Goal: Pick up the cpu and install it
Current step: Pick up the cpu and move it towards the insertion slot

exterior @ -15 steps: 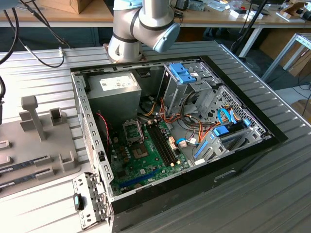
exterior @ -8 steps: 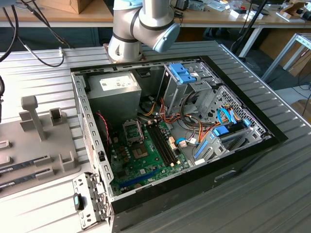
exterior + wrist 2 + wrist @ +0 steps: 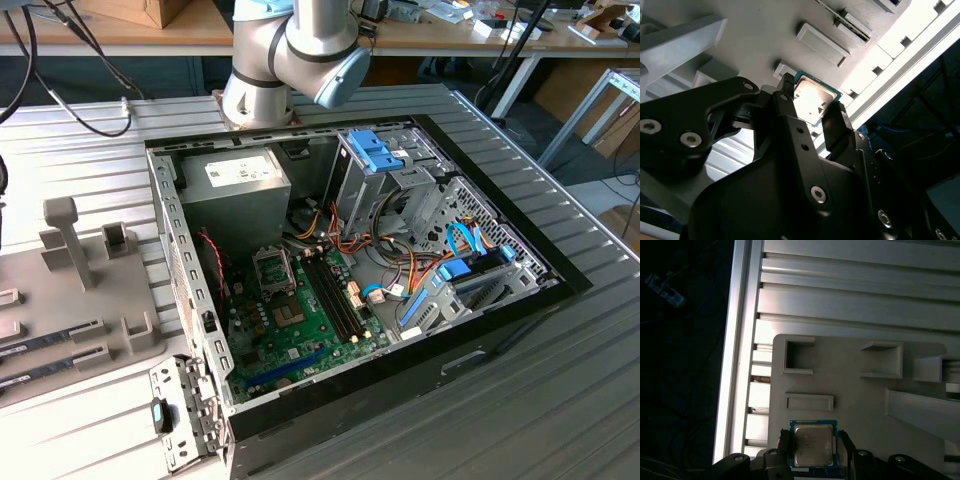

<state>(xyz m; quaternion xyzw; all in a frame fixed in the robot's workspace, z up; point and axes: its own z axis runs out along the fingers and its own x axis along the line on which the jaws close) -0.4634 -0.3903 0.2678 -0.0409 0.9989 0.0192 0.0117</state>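
The cpu [image 3: 813, 445] is a small square chip with a silvery top and a green edge. It lies over the grey plastic holder tray [image 3: 850, 375], near the tray's corner. In both wrist views my gripper [image 3: 814, 441] has its black fingers against two opposite edges of the cpu [image 3: 815, 97]. The gripper [image 3: 813, 95] looks shut on it. In the exterior view the open computer case [image 3: 500, 300] holds the green motherboard [image 3: 310, 330], with its square socket [image 3: 272, 268] near the power supply.
The grey tray [image 3: 120, 330] with upright posts lies at the exterior view's left on the ribbed metal table [image 3: 560, 400]. The table's edge [image 3: 735, 365] runs close beside the tray. Drive cages, blue clips and cable bundles [image 3: 400, 270] crowd the case. The arm's base [image 3: 265, 70] stands behind it.
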